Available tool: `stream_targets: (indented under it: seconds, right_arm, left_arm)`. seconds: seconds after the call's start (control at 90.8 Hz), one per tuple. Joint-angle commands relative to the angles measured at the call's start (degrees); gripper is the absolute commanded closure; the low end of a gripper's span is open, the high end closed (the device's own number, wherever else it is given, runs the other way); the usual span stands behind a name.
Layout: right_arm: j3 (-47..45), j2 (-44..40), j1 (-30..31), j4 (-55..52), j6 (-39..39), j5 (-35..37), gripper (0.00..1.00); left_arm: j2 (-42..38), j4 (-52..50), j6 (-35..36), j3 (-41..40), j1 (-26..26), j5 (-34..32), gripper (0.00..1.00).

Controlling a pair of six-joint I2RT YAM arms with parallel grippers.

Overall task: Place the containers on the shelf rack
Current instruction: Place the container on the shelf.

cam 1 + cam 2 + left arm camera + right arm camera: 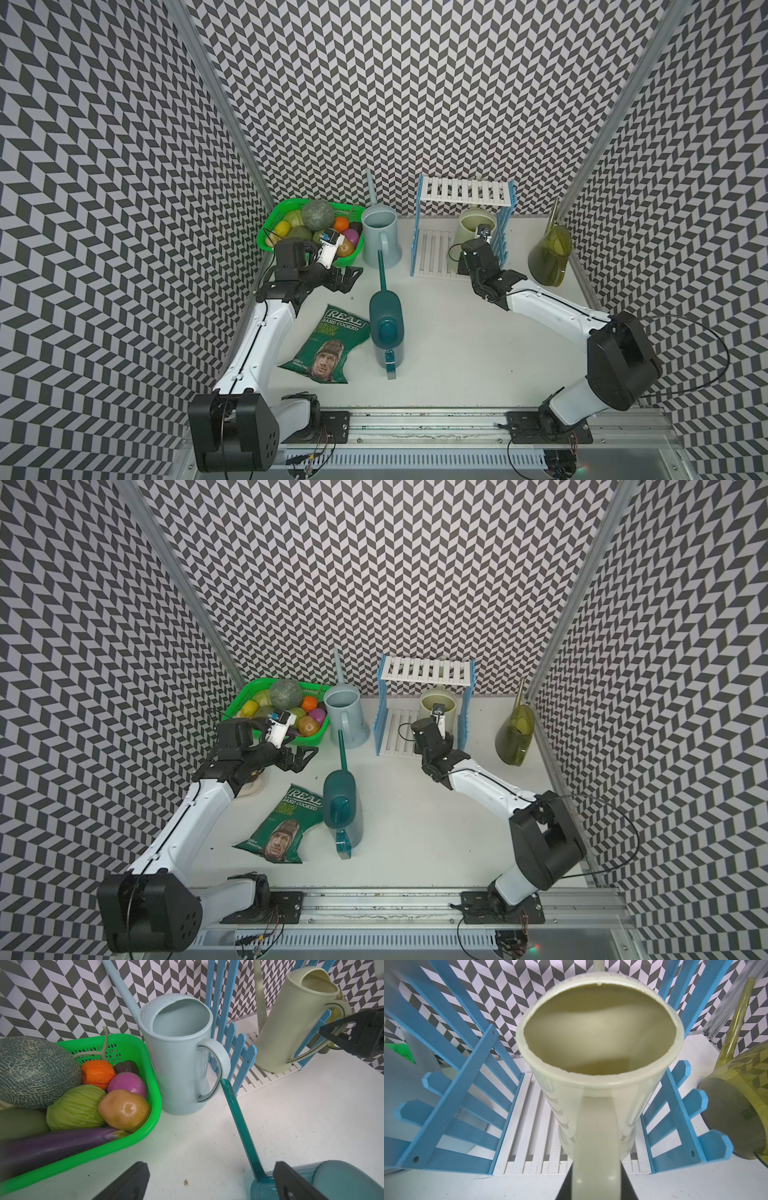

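Four watering cans, light blue [380,239], cream [467,232], teal [386,328], olive [548,257] — one shelf rack [465,192], one green basket [286,204], one crisp packet [328,349].

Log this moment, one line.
right gripper: jaws shut on cream can handle | can: on shelf rack lower tier | left gripper: jaws open | off rack: teal can, light blue can, olive can

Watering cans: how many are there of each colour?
Light blue watering can: 1
Pale cream watering can: 1
Dark teal watering can: 1
Olive green watering can: 1
Total: 4
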Motion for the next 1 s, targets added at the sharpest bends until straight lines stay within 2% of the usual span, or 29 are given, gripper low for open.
stream_targets:
  seconds: [0.0, 0.154, 0.264, 0.485, 0.617, 0.749, 0.826, 0.892, 0.991]
  right_arm:
    - [1.5, -0.1, -0.6, 1.3, 1.3, -0.3, 0.73]
    - [1.5, -2.2, -0.5, 0.6, 1.8, -1.5, 0.57]
    - [1.2, -4.6, -0.5, 0.0, 2.0, -2.7, 0.47]
    - [-1.0, -11.7, -0.4, -0.8, 2.1, -7.0, 0.17]
    - [-3.7, -17.0, -0.4, -0.8, 1.0, -9.4, 0.01]
    - [-6.9, -22.7, -0.4, -0.6, 0.0, -10.2, 0.0]
    - [-8.4, -25.6, -0.4, -0.8, -0.2, -10.3, 0.0]
    - [-8.8, -27.7, -0.4, -1.7, -0.2, -10.2, 0.0]
    - [-9.0, -30.0, -0.4, -3.5, 0.0, -10.2, 0.0]
  left_arm:
    - [-0.8, -0.7, 0.4, 0.2, -0.6, 0.6, 0.0]
    - [-0.9, -0.7, 0.2, 0.3, -1.5, -0.4, 0.0]
    - [-0.7, -0.1, -0.7, 0.6, -3.4, -3.5, 0.0]
    - [2.5, 1.2, -6.1, 4.1, -11.4, -15.3, 0.0]
    - [4.8, 4.5, -12.9, 6.3, -16.0, -21.7, 0.08]
    - [6.7, 7.0, -17.1, 8.4, -22.1, -32.0, 0.14]
    - [8.7, 8.2, -19.3, 9.7, -25.3, -37.9, 0.21]
    - [11.0, 8.0, -21.9, 11.6, -27.0, -40.7, 0.25]
    - [15.7, 5.5, -25.4, 16.2, -28.5, -42.5, 0.36]
